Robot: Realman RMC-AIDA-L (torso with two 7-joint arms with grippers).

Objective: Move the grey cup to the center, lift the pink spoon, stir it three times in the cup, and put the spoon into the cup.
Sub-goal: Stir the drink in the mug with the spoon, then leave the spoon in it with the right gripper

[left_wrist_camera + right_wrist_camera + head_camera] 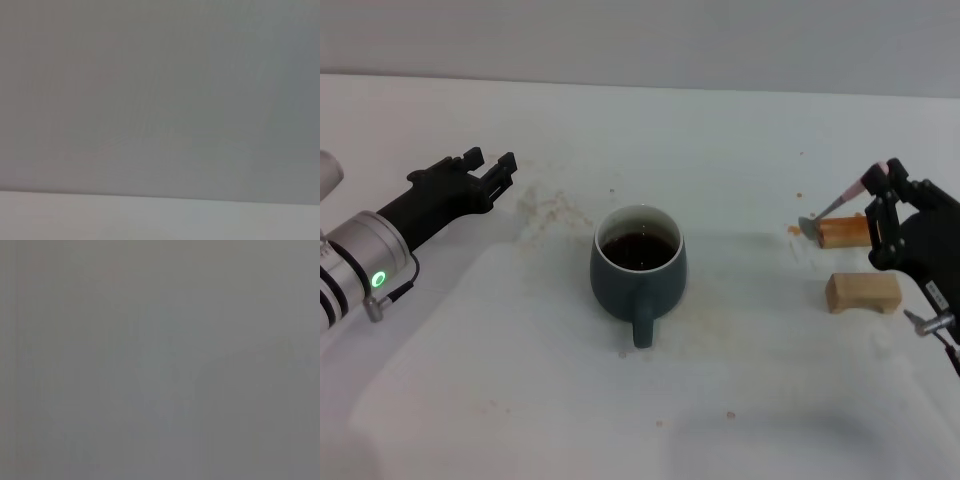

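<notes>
At the far left, the left gripper (491, 166) hovers over the white table (500, 380), its fingers slightly apart and holding nothing, well apart from the grey cup (638, 268). The cup stands upright in the middle of the table, dark liquid inside, handle toward the robot. At the right, the right gripper (883, 186) appears to pinch the pale handle of the pink spoon (835, 206), whose metal bowl dips toward the farther of two wooden blocks (852, 262).
</notes>
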